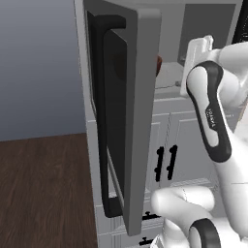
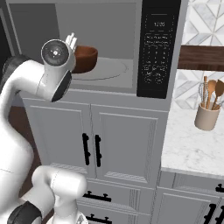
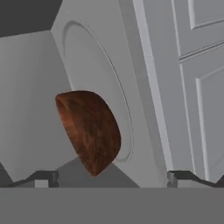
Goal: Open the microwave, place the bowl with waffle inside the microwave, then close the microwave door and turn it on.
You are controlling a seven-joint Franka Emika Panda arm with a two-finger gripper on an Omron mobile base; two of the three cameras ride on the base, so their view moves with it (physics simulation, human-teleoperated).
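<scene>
The bowl [image 3: 89,131] is being left on the microwave [image 2: 109,70] floor. The hand [image 3: 111,177] is being held wide open, gripping nothing. The microwave door [image 1: 126,111] is being left open.

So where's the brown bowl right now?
The bowl sits inside the open microwave, at the left of its round turntable, just beyond the open fingers.
</scene>
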